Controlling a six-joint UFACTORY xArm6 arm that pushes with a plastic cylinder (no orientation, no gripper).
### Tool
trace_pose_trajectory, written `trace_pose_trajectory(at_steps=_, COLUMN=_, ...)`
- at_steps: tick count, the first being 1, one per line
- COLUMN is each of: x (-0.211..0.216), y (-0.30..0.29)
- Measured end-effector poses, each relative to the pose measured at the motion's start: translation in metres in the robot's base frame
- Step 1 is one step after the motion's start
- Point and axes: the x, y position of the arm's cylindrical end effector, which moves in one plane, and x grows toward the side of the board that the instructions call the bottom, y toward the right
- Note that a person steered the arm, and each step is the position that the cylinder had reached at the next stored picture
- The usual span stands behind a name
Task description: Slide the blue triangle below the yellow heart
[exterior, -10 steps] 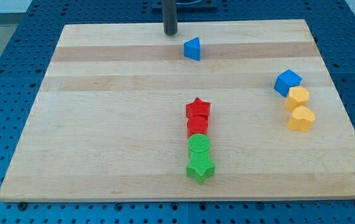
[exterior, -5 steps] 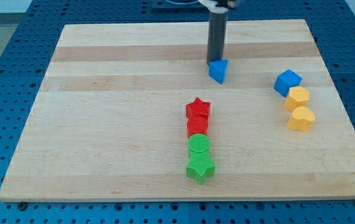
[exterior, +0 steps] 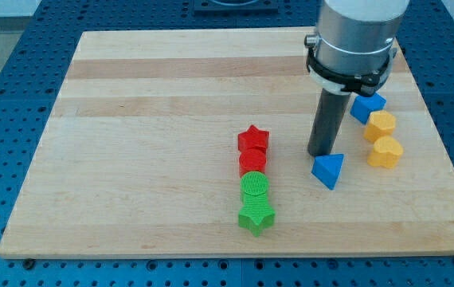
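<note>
The blue triangle [exterior: 328, 170] lies on the wooden board [exterior: 147, 159], right of centre. My tip [exterior: 320, 154] touches its upper-left side. The yellow heart [exterior: 385, 151] sits to the triangle's right and slightly higher, at the bottom of a short column on the view's right. The arm's wide grey body hangs above the rod and hides part of the board's upper right.
A yellow hexagon [exterior: 381, 125] lies just above the heart, and a blue cube [exterior: 368, 104], partly hidden by the arm, above that. In the middle, a column holds a red star [exterior: 253, 140], a red round block [exterior: 252, 162], a green round block [exterior: 255, 188] and a green star [exterior: 256, 216].
My tip has swept from the board's top edge down and to the right, pushing the blue triangle from the upper middle to a spot left of the yellow heart.
</note>
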Motion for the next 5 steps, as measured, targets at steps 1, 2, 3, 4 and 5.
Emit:
trace_pose_trajectory(at_steps=1, x=-0.009, y=-0.018)
trace_pose_trajectory(at_steps=2, x=0.000, y=-0.033)
trace_pose_trajectory(at_steps=3, x=0.019, y=-0.043)
trace_pose_trajectory(at_steps=4, x=0.042, y=-0.045)
trace_pose_trajectory(at_steps=5, x=0.057, y=-0.042)
